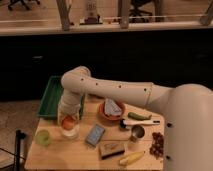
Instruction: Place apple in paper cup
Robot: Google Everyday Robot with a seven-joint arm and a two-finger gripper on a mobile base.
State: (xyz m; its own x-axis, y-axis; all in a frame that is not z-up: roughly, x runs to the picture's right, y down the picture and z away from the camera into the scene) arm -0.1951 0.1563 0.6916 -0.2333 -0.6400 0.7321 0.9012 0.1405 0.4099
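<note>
The apple [67,121] is a small orange-red fruit at the mouth of the pale paper cup [69,132], which stands near the left side of the wooden table [70,156]. My gripper [68,112] hangs at a slant right above the apple and the cup, at the end of the white arm that reaches in from the right. The gripper's lower end hides the apple's top, so I cannot tell whether the apple rests in the cup or is held.
A yellow-green cup [43,136] stands left of the paper cup, a green tray [50,97] behind it. To the right are a blue-grey pad [95,134], an orange bowl [111,111], a metal cup [136,133], a brown block [112,149], a yellow fruit [131,158] and grapes [158,144].
</note>
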